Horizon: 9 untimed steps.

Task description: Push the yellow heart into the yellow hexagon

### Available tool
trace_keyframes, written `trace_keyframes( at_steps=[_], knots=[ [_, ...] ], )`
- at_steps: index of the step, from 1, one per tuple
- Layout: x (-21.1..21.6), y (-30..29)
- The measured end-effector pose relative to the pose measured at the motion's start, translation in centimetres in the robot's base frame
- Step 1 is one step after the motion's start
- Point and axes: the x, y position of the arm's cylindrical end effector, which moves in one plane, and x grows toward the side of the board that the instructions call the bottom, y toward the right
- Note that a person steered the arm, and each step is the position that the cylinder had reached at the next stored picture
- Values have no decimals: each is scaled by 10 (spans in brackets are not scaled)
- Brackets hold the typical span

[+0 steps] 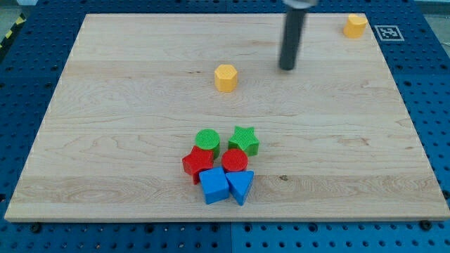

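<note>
A yellow block (226, 77) that looks like the hexagon sits on the wooden board (105, 140), above the middle. A second yellow block (355, 25), apparently the heart, lies at the board's top right corner; its shape is hard to make out. My tip (287, 68) rests on the board to the right of the middle yellow block, with a clear gap between them. It stands well to the left of and below the corner yellow block. It touches no block.
A tight cluster sits below the middle: a green cylinder (207, 139), a green star (244, 140), a red star (197, 163), a red cylinder (235, 161), a blue cube (214, 185) and a blue triangle (240, 186). A marker tag (387, 31) lies beyond the top right corner.
</note>
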Motion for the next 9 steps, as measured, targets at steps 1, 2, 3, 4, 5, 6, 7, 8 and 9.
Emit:
trace_keyframes(
  at_steps=[1,2,3,4,5,6,7,8,9],
  knots=[
    [-3,97],
    [-19,166],
    [-58,169],
    [-91,168],
    [-104,143],
    [-104,108],
    [-110,72],
    [-129,40],
    [-129,11]
  ],
)
